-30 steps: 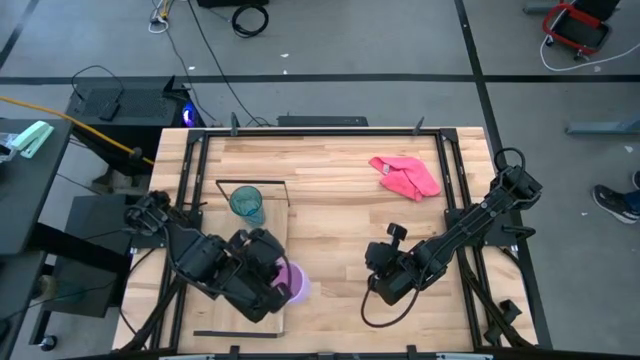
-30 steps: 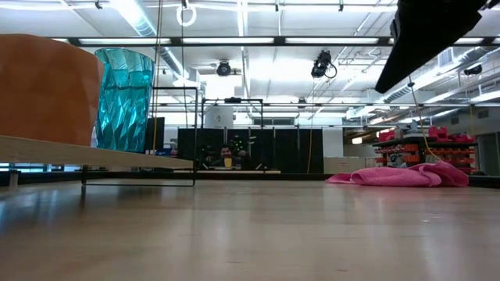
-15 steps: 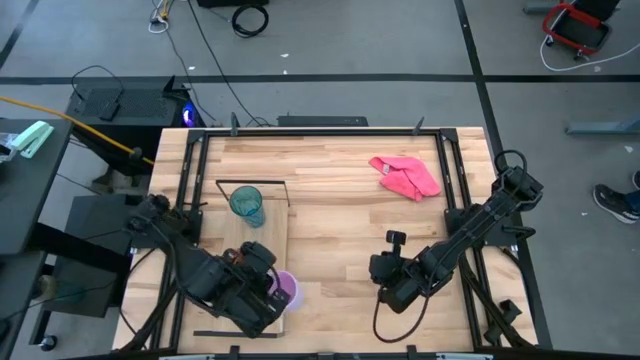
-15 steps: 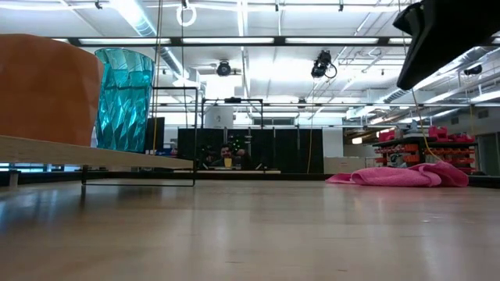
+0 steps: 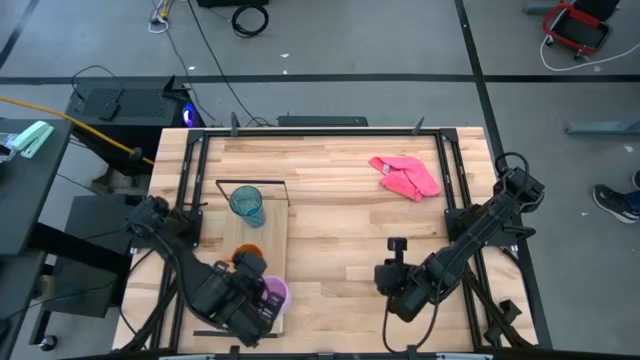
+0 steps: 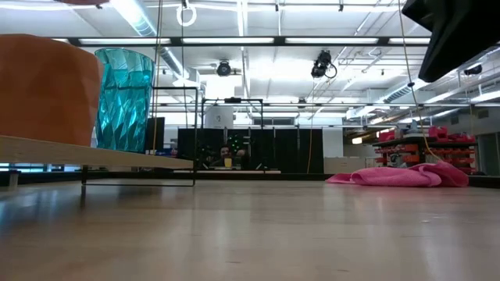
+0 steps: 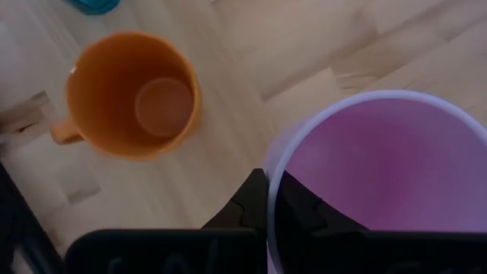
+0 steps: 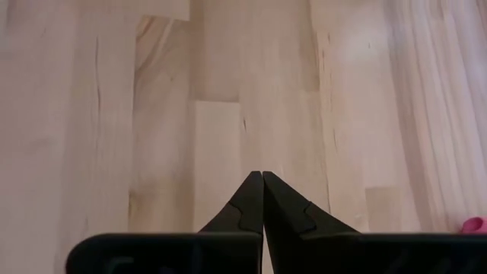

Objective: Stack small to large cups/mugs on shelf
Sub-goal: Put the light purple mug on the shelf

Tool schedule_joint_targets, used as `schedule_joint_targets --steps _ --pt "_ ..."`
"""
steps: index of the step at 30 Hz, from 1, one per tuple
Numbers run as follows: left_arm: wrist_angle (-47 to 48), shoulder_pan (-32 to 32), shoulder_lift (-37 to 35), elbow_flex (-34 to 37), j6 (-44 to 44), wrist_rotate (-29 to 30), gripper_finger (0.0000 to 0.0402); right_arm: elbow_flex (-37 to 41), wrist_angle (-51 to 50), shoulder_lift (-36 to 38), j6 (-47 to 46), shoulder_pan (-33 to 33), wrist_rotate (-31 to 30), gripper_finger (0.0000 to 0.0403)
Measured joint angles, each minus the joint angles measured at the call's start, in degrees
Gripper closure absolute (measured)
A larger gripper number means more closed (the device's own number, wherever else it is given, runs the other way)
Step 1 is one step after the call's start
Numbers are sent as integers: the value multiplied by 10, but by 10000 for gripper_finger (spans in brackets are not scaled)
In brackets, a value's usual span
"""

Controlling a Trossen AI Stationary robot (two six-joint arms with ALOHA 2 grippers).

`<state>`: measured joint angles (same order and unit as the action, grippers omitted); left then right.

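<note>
With the left gripper (image 7: 270, 205) fingers pinching the lilac mug's (image 7: 380, 183) rim, lower it level beside the orange mug (image 7: 131, 93), while the right gripper (image 8: 262, 199), fingers pressed together, waits.

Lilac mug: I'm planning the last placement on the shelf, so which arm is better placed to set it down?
Left. The left gripper already grips the lilac mug over the shelf, beside the orange mug. The right gripper is shut and empty.

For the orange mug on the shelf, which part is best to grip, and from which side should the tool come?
Grip the orange mug by its rim wall, coming from straight above: it stands upright and open, so one finger can probably go inside. Choose the side away from its handle stub and the lilac mug.
</note>
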<state>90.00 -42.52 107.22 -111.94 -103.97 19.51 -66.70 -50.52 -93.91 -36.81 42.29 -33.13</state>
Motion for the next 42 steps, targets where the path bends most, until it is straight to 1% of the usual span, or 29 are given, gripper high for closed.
schedule_joint_targets --steps 3,5,10,15,21,25,28,30,34,42 --pt "-1 -17 0 4 -23 21 389 0 0 0 9 1 0 395" --pt "-1 -29 -1 21 -37 23 389 0 0 0 10 0 0 395" --pt "-1 -58 -6 84 -79 -8 389 0 0 0 22 0 0 395" --pt "0 -76 -19 133 -123 -7 389 0 0 0 25 0 6 395" --pt "0 -79 -20 172 -93 -28 389 0 0 0 29 0 7 396" --pt "-3 -80 -20 176 -58 -26 389 0 0 0 34 0 7 396" --pt "-24 -80 -20 176 -16 -19 389 0 0 0 36 0 7 396" --pt "-31 -80 -20 176 -8 -8 389 0 0 0 36 0 6 396" --pt "-31 -85 -20 179 -32 3 389 0 0 0 31 0 7 396" --pt "-61 -110 -20 218 -64 2 389 0 0 0 25 5 8 396"
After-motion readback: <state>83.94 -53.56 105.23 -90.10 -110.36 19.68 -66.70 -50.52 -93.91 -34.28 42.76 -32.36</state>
